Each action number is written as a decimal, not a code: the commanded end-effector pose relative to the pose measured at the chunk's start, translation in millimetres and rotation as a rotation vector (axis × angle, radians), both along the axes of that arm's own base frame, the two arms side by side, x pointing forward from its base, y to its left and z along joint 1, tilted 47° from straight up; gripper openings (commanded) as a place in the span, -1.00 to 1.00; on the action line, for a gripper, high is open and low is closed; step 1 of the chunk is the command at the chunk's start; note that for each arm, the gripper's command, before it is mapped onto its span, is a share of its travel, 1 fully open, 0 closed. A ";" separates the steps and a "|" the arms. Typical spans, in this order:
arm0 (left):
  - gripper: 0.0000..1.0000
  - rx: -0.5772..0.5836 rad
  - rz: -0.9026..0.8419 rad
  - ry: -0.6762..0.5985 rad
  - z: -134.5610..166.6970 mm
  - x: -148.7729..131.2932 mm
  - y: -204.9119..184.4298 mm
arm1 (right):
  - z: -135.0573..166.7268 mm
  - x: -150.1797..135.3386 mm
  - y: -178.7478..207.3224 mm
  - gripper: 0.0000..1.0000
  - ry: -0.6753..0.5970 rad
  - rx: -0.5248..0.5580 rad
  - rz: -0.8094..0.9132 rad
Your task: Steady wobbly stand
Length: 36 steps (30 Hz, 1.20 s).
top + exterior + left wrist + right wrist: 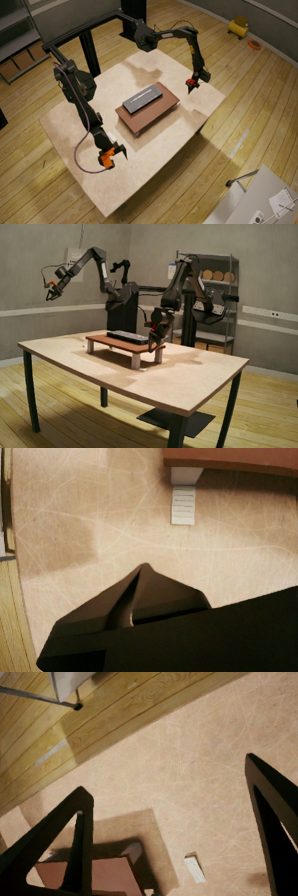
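Note:
The brown stand (147,106) stands on white legs in the middle of the table, with the dark network switch (142,99) lying on top. My left gripper (190,88) (150,348) is shut and empty, hovering beside the stand's right end. In the left wrist view a white ribbed wedge (182,504) lies on the table right in front of a stand leg (186,475), apart from my shut fingertips (141,571). My right gripper (117,155) (51,295) is open and empty, held high above the table. A second wedge (112,136) (194,869) lies near the stand's other end.
The table's edge is close behind the left gripper. A metal shelf (210,284) and the black arm frame stand behind the table. Another table (261,199) with small items is at the lower right.

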<state>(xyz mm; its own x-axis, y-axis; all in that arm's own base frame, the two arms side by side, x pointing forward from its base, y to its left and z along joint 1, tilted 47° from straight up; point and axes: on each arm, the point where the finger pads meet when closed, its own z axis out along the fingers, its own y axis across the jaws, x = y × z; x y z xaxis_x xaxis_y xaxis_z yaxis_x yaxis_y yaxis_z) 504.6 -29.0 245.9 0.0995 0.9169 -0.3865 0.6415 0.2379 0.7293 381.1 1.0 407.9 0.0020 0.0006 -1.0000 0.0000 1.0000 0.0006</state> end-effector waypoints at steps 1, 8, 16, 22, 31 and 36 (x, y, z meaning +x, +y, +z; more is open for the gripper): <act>-1.00 -0.082 0.126 -0.045 18.2 -8.5 -2.6 | 12.5 -5.9 1.1 1.00 -0.038 -0.011 0.005; -1.00 -0.291 0.310 -0.120 63.2 -23.7 3.3 | 7.3 -1.8 0.9 1.00 -0.023 -0.011 0.004; -1.00 -0.600 0.484 -0.190 121.7 -62.8 13.6 | 9.6 -2.6 0.6 1.00 -0.028 -0.011 0.003; -1.00 -0.703 0.537 -0.248 125.3 -71.4 13.3 | 5.7 -0.2 0.4 1.00 -0.016 -0.011 0.003; -1.00 -1.135 0.652 -0.335 172.8 -122.6 25.6 | 10.1 -4.4 -0.2 1.00 -0.027 -0.011 0.001; -1.00 -1.258 0.705 -0.328 159.3 -127.1 27.9 | 9.7 -4.2 -0.4 1.00 -0.025 -0.011 0.001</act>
<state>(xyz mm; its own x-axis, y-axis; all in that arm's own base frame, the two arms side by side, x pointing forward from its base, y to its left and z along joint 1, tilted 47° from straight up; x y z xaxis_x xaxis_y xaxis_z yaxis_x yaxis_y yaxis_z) 381.0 -3.5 402.2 -0.0252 0.0268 -0.9993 0.0355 0.9990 0.0259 381.7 1.0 407.2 0.0001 0.0000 -1.0000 0.0000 1.0000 0.0000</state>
